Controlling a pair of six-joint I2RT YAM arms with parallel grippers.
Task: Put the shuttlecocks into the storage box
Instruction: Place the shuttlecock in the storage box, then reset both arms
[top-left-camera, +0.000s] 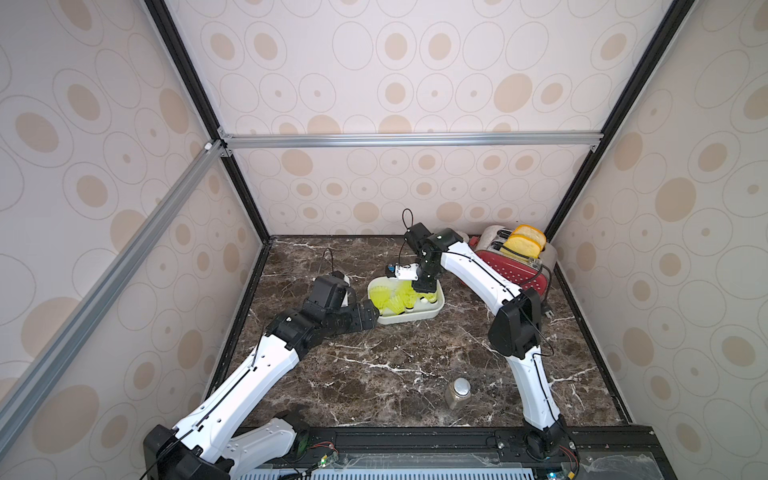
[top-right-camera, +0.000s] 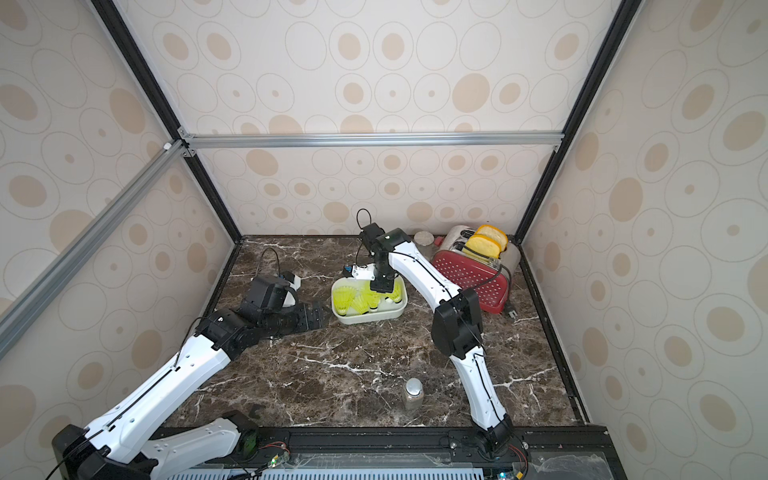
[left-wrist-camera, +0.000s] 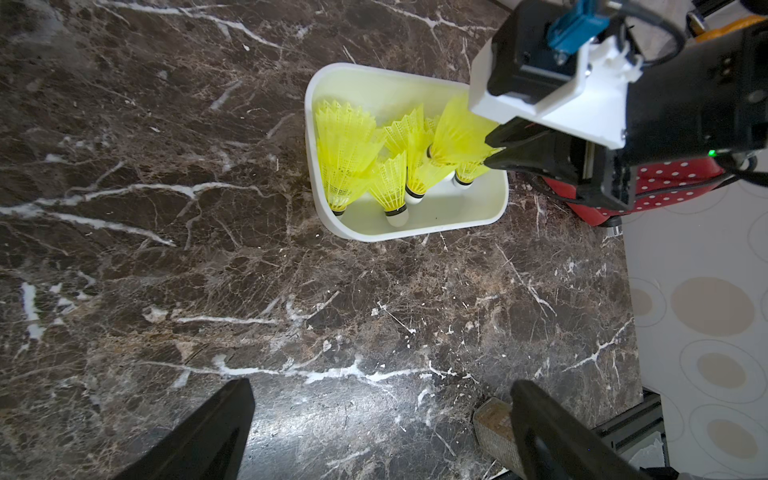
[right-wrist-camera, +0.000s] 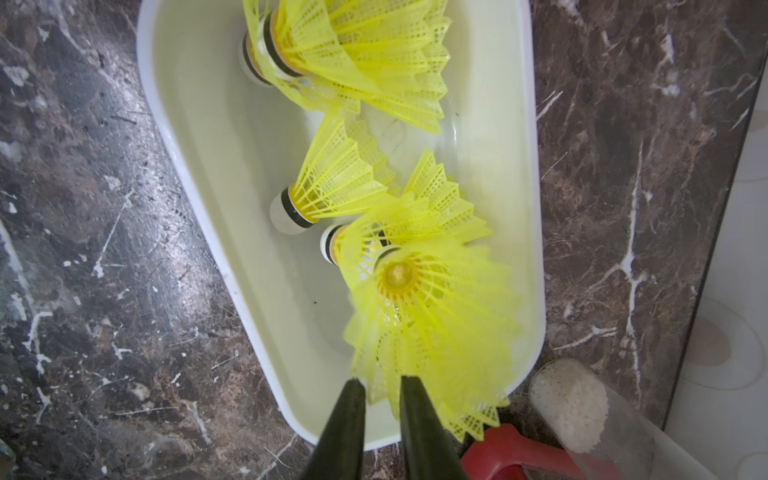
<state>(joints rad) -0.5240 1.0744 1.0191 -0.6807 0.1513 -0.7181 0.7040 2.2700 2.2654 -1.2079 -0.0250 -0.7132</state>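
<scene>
Now my right gripper (right-wrist-camera: 381, 401) hangs over the storage box (right-wrist-camera: 195, 137) near the worktop's back edge, jaws a slit apart, released I judge. The blurred shuttlecock (right-wrist-camera: 419, 291) lies straight below its tips, cork down, long axis in line with the fingers, inside the box.

My right pincer (right-wrist-camera: 381, 381) was matt black plastic. The shuttlecocks (right-wrist-camera: 332, 183) were thin yellow plastic mesh with smooth white tips. The box (right-wrist-camera: 199, 145) was glossy white plastic, and the tabletop (left-wrist-camera: 166, 249) polished brown marble.
</scene>
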